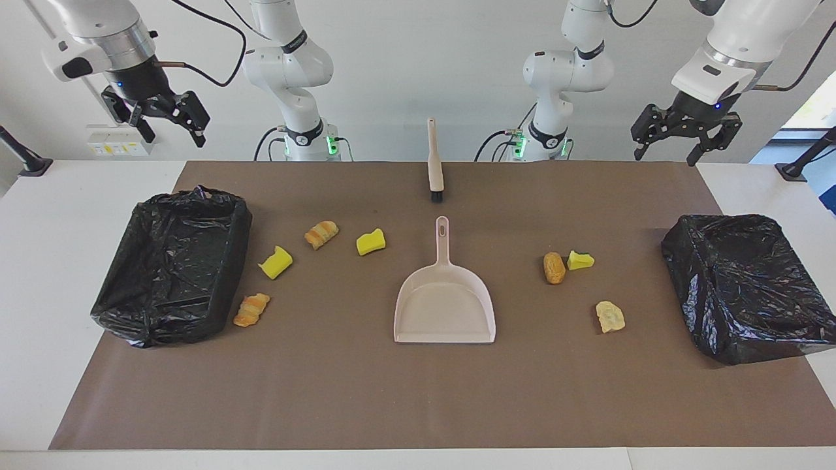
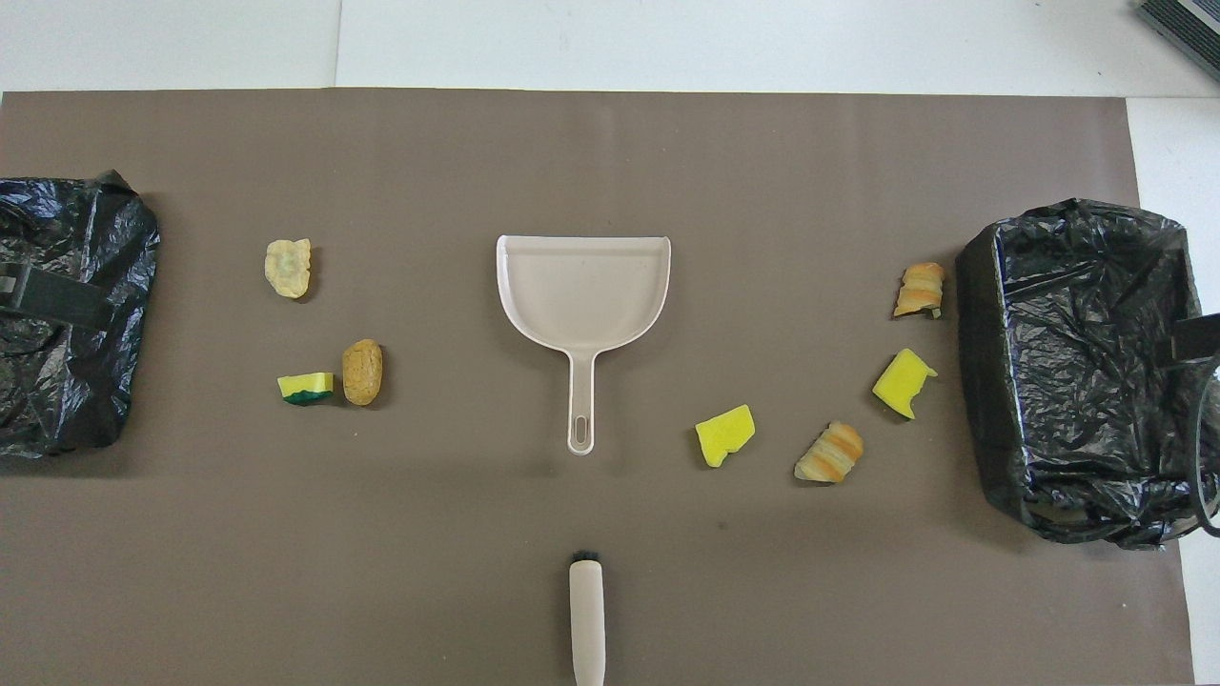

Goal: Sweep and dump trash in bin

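Several small trash pieces lie on the brown mat. Two yellow sponge chunks (image 1: 275, 262) (image 1: 370, 241) and two croissant lumps (image 1: 321, 234) (image 1: 251, 309) lie toward the right arm's end. A brown bread lump (image 1: 554, 267), a yellow-green sponge (image 1: 580, 260) and a pale lump (image 1: 610, 316) lie toward the left arm's end. The beige dustpan (image 1: 444, 307) (image 2: 581, 286) lies mid-mat, handle toward the robots. The beige brush (image 1: 435, 163) (image 2: 586, 619) lies nearer the robots. My left gripper (image 1: 669, 150) and right gripper (image 1: 171, 132) hang open and empty, high above the table.
A bin lined with a black bag (image 1: 238, 261) (image 2: 982, 333) stands open at the right arm's end. A second black-bagged bin (image 1: 744, 287) (image 2: 67, 314) stands at the left arm's end. White table shows around the mat (image 1: 418, 405).
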Robot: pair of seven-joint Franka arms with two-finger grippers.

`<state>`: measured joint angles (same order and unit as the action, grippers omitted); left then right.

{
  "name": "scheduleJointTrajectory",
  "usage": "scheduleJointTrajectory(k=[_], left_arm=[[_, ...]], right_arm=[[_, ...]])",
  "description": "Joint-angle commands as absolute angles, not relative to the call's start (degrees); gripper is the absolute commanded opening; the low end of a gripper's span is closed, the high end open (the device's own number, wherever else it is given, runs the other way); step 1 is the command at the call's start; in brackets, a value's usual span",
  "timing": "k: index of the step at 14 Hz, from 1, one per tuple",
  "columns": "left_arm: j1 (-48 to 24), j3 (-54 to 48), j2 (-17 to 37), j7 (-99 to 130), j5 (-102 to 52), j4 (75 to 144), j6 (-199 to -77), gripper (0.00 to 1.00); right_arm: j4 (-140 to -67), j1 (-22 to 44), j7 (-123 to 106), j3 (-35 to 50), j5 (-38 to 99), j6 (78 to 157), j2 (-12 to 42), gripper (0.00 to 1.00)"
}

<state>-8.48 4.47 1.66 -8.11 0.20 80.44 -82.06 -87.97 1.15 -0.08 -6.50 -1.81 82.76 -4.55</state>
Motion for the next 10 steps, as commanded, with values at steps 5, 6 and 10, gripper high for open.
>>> scheduleJointTrajectory(k=[5, 6, 10], left_arm=[[-8.7, 3.5, 0.8, -7.7, -0.4, 80.2, -80.4, 1.0], [-8.7, 3.6, 0.6, -7.6, -0.4, 80.4, -80.2, 1.0], [-9.6, 3.1, -5.0, -5.6, -0.4, 90.1, -83.5, 1.0]], right_arm=[[-89.6, 1.0, -1.0, -6.4, -1.4, 83.0, -5.6, 1.0], [-89.6, 1.0, -1.0, -6.4, -1.4, 83.0, -5.6, 1.0], [-89.8, 1.0, -0.8, -6.4, -1.4, 82.8, -5.6, 1.0]])
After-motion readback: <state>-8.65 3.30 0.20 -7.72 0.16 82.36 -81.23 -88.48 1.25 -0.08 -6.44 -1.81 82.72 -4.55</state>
